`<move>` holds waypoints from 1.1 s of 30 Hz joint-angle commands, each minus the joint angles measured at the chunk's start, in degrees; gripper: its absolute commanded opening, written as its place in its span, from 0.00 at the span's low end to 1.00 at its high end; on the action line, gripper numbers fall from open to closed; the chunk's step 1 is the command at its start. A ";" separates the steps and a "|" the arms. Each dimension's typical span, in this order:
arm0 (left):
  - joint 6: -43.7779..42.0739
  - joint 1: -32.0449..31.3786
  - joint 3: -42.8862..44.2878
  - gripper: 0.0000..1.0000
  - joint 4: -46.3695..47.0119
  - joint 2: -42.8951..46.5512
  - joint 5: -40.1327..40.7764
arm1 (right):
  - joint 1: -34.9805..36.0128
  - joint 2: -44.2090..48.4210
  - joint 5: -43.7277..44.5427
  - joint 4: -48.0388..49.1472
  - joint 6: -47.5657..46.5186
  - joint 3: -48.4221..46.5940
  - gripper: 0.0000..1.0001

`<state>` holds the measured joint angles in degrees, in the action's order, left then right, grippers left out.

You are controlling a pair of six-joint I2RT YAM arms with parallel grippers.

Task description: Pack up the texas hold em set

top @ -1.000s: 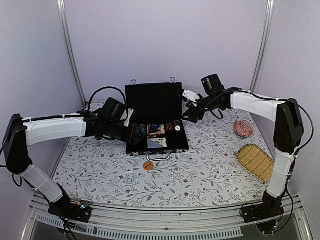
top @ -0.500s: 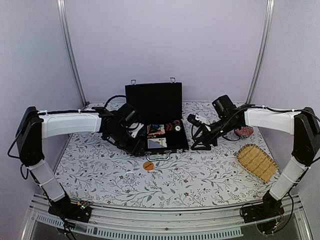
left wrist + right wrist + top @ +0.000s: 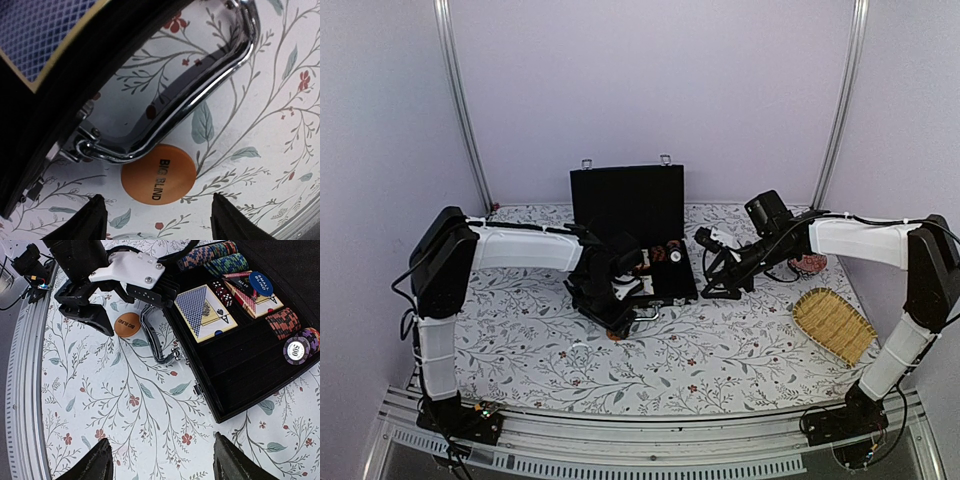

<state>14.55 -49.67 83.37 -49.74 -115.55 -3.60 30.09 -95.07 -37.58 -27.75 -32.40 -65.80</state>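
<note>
- Texas hold em set (image 3: 665,262) sits mid-table toward the back. Its black case (image 3: 627,205) is open, with the lid standing upright and the tray flat on the floral tablecloth (image 3: 720,350).
- In the tray I see blue-backed cards (image 3: 205,312) with an ace showing beneath, and small red dice (image 3: 222,292). There are also rows of striped chips (image 3: 210,255), a blue disc (image 3: 261,283) marked SMALL BLIND, and a purple chip stack (image 3: 295,350) topped with a 500.
- The orange disc (image 3: 157,173), marked BIG BLIND, is outside the case. It lies flat on the cloth right at the chrome handle (image 3: 200,95) on the case's front edge. I cannot tell whether disc and handle touch.
- The left gripper (image 3: 156,200) is down low at the front of the case, over the orange disc. Its fingers are spread wide, one to each side, and the gap is broader than the disc. In the wrist view neither fingertip meets the disc, so it has hold of nothing.
- The right gripper (image 3: 161,440) hangs off the case's right front corner, above bare cloth. Its fingers are well apart, with only flower print between them, and it holds nothing.
- A woven basket (image 3: 832,325) lies near the right edge of the table. A red dish (image 3: 807,260) sits behind it, partly hidden by the right arm. Both are well apart from the case.
</note>
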 commanded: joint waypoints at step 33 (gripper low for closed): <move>-2.10 -7.23 9.55 0.51 -2.81 -8.65 -8.75 | -0.10 -0.90 1.55 0.61 -1.61 0.67 0.69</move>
<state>13.04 -54.61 90.96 -52.69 -122.80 -8.08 30.09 -95.09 -36.10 -27.40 -33.67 -65.56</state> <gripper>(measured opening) 0.519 0.690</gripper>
